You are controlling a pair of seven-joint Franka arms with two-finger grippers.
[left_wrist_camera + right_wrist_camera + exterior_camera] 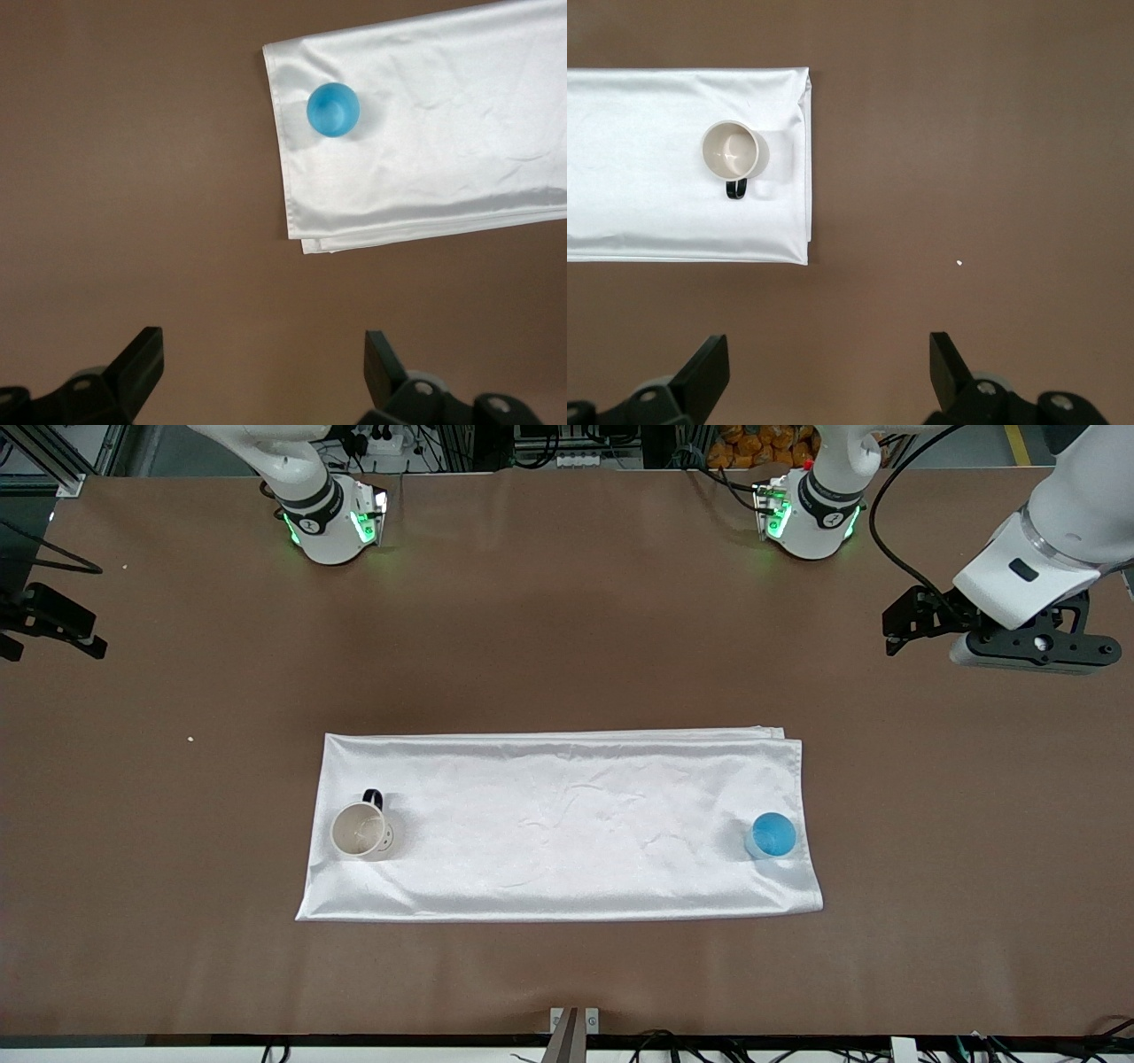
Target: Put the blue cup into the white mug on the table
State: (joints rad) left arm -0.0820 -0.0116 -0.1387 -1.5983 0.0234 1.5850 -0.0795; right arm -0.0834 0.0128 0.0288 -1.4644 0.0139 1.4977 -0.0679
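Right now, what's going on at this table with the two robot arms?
Nothing is being handled yet. The blue cup stands upright on the white cloth toward the left arm's end of the table, and the white mug stands upright at the cloth's end toward the right arm. They are well apart, and the mug is empty. The left gripper hangs over bare table with jaws open, holding nothing. The right gripper does the same at its own end.

Cup (773, 835) and mug (359, 830) at opposite cloth (567, 824) ends
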